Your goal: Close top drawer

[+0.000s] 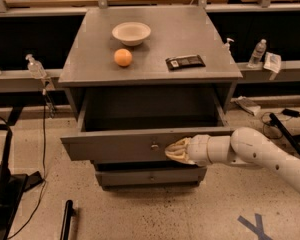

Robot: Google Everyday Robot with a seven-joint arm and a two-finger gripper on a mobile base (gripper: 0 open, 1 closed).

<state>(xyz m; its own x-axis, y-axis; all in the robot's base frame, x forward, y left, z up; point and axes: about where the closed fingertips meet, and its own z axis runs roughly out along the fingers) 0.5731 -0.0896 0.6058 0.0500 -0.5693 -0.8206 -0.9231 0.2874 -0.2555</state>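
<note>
Cabinet, grey, three drawers. The top drawer (115, 146) stands pulled well out from the cabinet, its interior open to view and its tall front panel facing the camera. Its small metal knob (154, 146) sits at the panel's centre. A lower drawer (150, 176) shows beneath it, set further back.

The gripper (171, 151) is at the front panel, just right of the knob, on a white arm (260, 151) entering from the right. The fingers (176, 148) are drawn together to a tan tip that meets the panel face; they hold nothing.

On the tabletop (190, 34): a pale bowl (131, 33), an orange (123, 57) near it, and a dark packet (185, 62) to the right.
</note>
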